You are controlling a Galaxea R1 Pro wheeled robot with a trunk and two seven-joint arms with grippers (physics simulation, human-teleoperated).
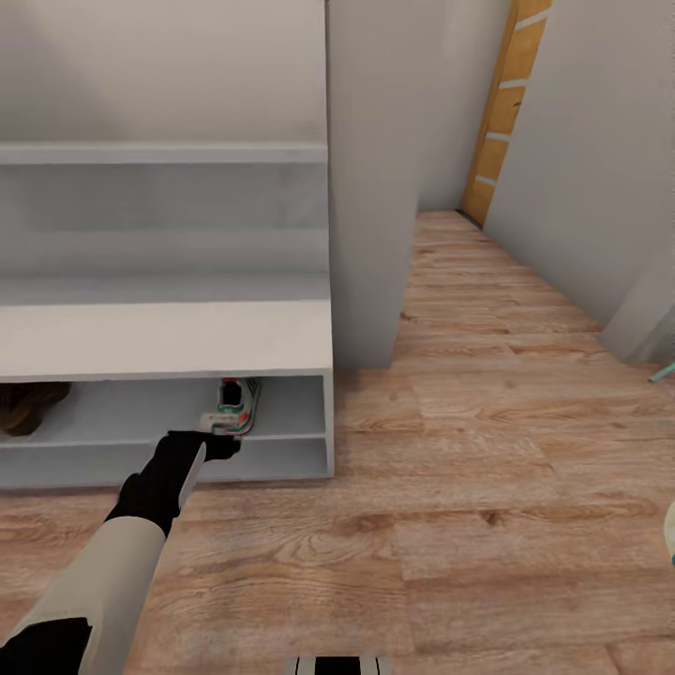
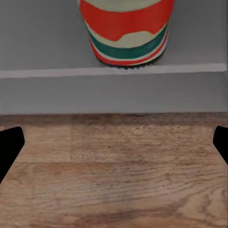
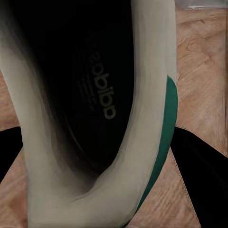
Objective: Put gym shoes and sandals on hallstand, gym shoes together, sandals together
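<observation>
One gym shoe (image 1: 234,405) stands on the upper of the two low shelves of the light-grey hallstand (image 1: 169,339), its red and green heel (image 2: 127,35) facing out at the shelf edge. My left gripper (image 1: 223,437) hovers just in front of that heel, open (image 2: 114,142), with nothing between its fingers. The second gym shoe (image 3: 95,118) sits close in the right wrist view, its dark opening facing the camera, and my right gripper (image 3: 104,166) is shut on it. Dark-brown sandals (image 1: 28,405) lie on the same shelf at the far left, partly cut off.
The corridor floor (image 1: 450,525) of wood planks stretches to the right of the hallstand. A grey wall column (image 1: 370,187) stands right beside the hallstand. An orange door frame (image 1: 502,103) is at the far end. A white and teal sliver (image 1: 669,534) shows at the right edge.
</observation>
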